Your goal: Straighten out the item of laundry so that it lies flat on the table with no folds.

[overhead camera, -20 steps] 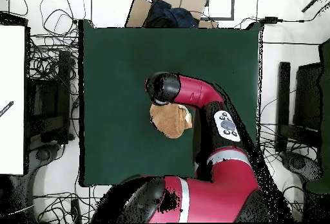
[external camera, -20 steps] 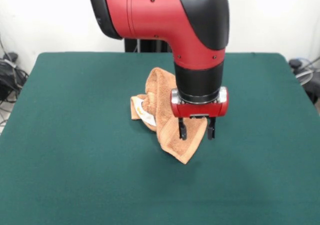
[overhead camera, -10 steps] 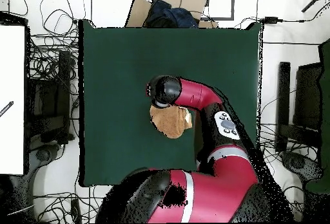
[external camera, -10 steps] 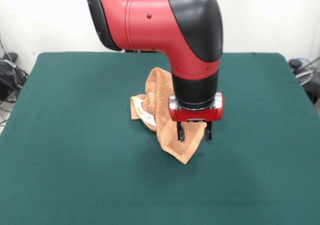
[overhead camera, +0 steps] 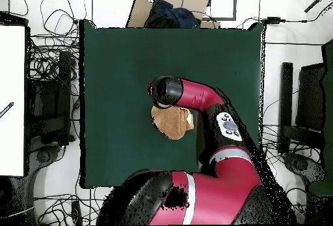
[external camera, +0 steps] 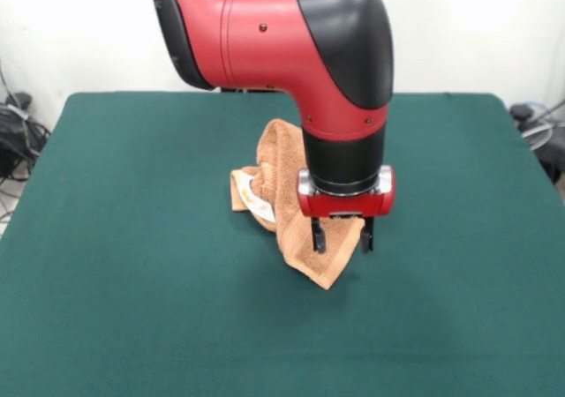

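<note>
An orange-tan towel lies crumpled and folded near the middle of the dark green table, with a white label showing at its left side. My gripper hangs just over the towel's near corner, its two fingers spread apart with cloth visible between and behind them. From overhead the towel shows as a rumpled lump, and the arm's wrist covers the gripper there.
Cables and equipment crowd the floor beyond both sides of the table. A cardboard box with dark cloth sits past the table's far edge in the overhead view. The red arm crosses the table's lower right part.
The gripper shifted slightly left and a little lower toward the towel's near corner over the first half second. Since then it has held still. The towel keeps its shape.
</note>
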You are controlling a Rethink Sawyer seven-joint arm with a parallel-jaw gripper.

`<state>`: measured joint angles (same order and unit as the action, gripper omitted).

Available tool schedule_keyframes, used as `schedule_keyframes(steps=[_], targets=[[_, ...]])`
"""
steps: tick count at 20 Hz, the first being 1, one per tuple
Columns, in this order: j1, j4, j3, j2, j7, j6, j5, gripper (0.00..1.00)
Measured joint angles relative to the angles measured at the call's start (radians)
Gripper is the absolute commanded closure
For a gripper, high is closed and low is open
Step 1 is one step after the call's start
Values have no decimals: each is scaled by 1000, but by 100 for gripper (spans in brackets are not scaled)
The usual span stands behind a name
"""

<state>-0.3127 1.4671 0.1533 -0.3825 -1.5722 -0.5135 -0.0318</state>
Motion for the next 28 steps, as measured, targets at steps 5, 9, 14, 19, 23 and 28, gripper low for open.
schedule_keyframes(steps=[5,9,14,19,23,28], targets=[[10,-1,-3,1,0,1,0,0],[20,-16,-3,22,0,2,0,0],[19,-26,-3,57,0,2,0,0],[21,-37,-4,59,0,2,0,0],[24,-43,-6,61,0,1,0,0],[26,-47,-6,63,0,1,0,0]])
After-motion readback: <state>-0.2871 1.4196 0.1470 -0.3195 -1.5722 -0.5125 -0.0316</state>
